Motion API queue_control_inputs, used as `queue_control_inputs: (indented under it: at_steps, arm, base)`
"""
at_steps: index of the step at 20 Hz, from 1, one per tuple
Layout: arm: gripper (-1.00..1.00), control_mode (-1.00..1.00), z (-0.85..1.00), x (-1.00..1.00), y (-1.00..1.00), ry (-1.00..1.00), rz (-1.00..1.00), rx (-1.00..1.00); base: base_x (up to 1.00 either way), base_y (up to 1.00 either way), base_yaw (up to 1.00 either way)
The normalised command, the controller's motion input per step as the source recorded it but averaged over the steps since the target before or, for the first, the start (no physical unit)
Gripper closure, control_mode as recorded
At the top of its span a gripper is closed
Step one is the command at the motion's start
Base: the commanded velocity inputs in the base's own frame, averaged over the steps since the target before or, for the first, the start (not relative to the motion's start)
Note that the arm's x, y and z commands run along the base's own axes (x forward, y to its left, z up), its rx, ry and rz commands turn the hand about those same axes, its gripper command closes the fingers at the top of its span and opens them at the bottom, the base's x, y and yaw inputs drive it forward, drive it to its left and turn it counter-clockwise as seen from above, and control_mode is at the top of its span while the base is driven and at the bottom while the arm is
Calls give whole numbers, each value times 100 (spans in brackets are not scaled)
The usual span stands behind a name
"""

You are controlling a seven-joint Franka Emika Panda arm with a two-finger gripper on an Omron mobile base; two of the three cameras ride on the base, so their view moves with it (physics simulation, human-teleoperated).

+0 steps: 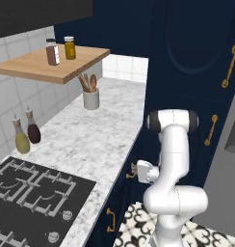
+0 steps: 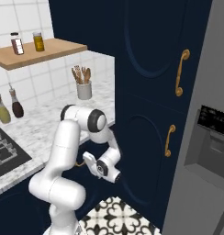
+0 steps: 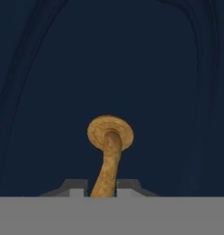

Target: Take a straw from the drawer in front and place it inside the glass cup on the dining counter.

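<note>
Below the marble worktop [image 1: 90, 140] in the left base view, the gripper [image 1: 133, 171] reaches against the navy drawer [image 1: 120, 193] front at its brass handle [image 1: 130, 174]. From the right base view, the arm folds down beside the tall cupboard doors [image 2: 150, 114], its hand low at the same front. Along the hand view, the two fingertips [image 3: 77, 187] sit closed around the curved handle's stem against the dark drawer face.

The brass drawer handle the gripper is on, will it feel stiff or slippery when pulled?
The handle is probably stiff: it looks like solid brass, fixed by a round base to the drawer. The gripper may slip, since the bar is thin, round and curved.
</note>
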Motion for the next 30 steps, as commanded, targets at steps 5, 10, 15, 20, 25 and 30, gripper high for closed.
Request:
queue_control_inputs:
  at_steps: [5, 10, 15, 20, 25, 30]
  arm:
    - [100, -100, 0, -60, -100, 0, -5, 0]
    - [100, -100, 7, -43, -100, 5, -2, 0]
    - [100, -100, 11, -37, -100, 6, -1, 0]
    - [100, -100, 8, -32, -100, 6, -1, 0]
    - [-100, -100, 0, -24, -29, 4, 0, -13]
    - [-100, -100, 19, -40, 0, 1, -7, -33]
  base:
    - [0, 0, 0]
    - [0, 0, 0]
    - [0, 0, 0]
    - [0, 0, 0]
    - [0, 0, 0]
    - [0, 0, 0]
